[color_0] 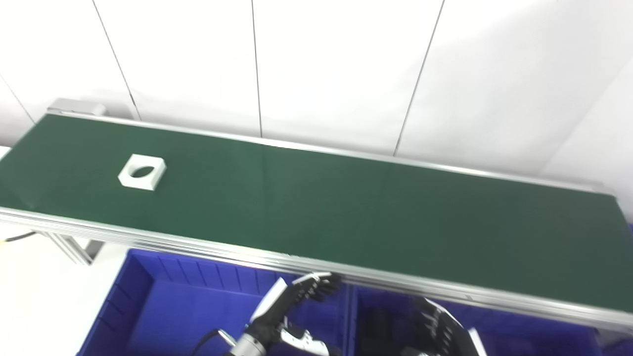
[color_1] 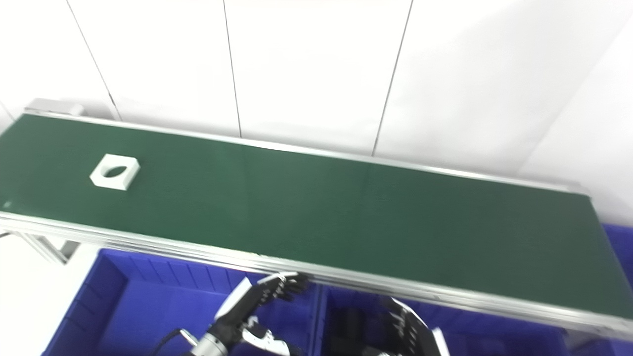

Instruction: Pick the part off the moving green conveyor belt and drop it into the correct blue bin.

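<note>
Both hands low over blue bins — left hand spread, right hand unclear — white holed part flat on belt, far left.

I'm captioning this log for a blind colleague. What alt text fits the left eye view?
A white square part with a round hole lies near the left end of a long green conveyor belt. Below the belt's near rail, the left hand and right hand hang empty over blue bins.
</note>
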`<move>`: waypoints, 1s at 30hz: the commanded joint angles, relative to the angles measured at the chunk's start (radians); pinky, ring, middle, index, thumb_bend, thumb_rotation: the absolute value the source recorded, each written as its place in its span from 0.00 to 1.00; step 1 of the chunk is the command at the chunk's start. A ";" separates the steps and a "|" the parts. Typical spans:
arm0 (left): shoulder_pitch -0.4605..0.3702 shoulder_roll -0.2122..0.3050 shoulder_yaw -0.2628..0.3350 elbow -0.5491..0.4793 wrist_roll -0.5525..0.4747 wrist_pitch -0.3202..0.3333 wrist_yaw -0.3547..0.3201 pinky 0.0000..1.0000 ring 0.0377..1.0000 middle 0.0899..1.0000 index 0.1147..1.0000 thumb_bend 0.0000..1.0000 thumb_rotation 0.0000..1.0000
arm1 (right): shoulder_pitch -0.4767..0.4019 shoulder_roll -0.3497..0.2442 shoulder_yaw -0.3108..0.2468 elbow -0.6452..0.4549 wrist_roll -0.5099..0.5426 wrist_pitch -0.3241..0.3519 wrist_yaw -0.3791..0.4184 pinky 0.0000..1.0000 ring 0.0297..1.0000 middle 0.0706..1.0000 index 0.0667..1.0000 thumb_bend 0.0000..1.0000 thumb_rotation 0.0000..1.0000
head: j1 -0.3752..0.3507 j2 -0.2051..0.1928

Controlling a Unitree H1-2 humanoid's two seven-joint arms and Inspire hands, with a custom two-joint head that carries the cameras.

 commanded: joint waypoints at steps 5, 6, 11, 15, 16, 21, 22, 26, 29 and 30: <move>-0.035 0.013 -0.042 0.011 -0.009 -0.037 0.062 0.72 0.76 0.75 0.77 1.00 0.14 | -0.024 0.010 -0.028 0.012 0.011 -0.052 0.030 0.71 0.76 0.82 0.75 1.00 0.34 | 0.011 -0.014; -0.036 0.015 -0.047 0.012 -0.012 -0.037 0.066 0.72 0.76 0.75 0.77 1.00 0.14 | -0.025 0.012 -0.031 0.014 0.012 -0.052 0.034 0.71 0.77 0.83 0.75 1.00 0.33 | 0.011 -0.014; -0.032 0.028 -0.072 -0.025 -0.021 -0.037 0.064 0.73 0.76 0.75 0.78 1.00 0.15 | -0.030 0.023 -0.047 0.021 0.019 -0.052 0.053 0.70 0.76 0.82 0.75 1.00 0.32 | 0.022 -0.024; -0.027 0.037 -0.086 -0.069 -0.035 -0.037 0.052 0.72 0.75 0.75 0.78 1.00 0.16 | -0.037 0.028 -0.058 0.034 0.018 -0.052 0.067 0.70 0.76 0.82 0.75 1.00 0.32 | 0.042 -0.031; -0.025 0.038 -0.090 -0.085 -0.033 -0.037 0.050 0.71 0.75 0.74 0.77 1.00 0.17 | -0.039 0.028 -0.059 0.036 0.016 -0.052 0.068 0.70 0.76 0.82 0.75 1.00 0.32 | 0.054 -0.035; -0.022 0.053 -0.121 -0.165 -0.006 -0.037 0.050 0.69 0.74 0.74 0.75 1.00 0.17 | -0.047 0.035 -0.077 0.050 0.023 -0.052 0.085 0.70 0.76 0.82 0.75 1.00 0.31 | 0.084 -0.042; -0.021 0.055 -0.125 -0.177 -0.002 -0.037 0.049 0.69 0.74 0.74 0.75 1.00 0.18 | -0.047 0.036 -0.080 0.052 0.024 -0.052 0.089 0.70 0.76 0.82 0.75 1.00 0.31 | 0.084 -0.042; -0.014 0.063 -0.136 -0.266 0.011 -0.036 0.035 0.67 0.73 0.74 0.75 1.00 0.20 | -0.052 0.039 -0.096 0.063 0.032 -0.052 0.116 0.72 0.78 0.84 0.76 1.00 0.31 | 0.097 -0.048; -0.016 0.064 -0.133 -0.336 0.015 -0.037 0.039 0.66 0.73 0.74 0.75 1.00 0.18 | -0.056 0.042 -0.106 0.069 0.031 -0.052 0.124 0.72 0.78 0.84 0.76 1.00 0.31 | 0.108 -0.053; -0.017 0.063 -0.130 -0.349 0.020 -0.036 0.041 0.66 0.74 0.75 0.76 1.00 0.18 | -0.057 0.043 -0.108 0.071 0.030 -0.052 0.126 0.72 0.78 0.84 0.76 1.00 0.32 | 0.113 -0.055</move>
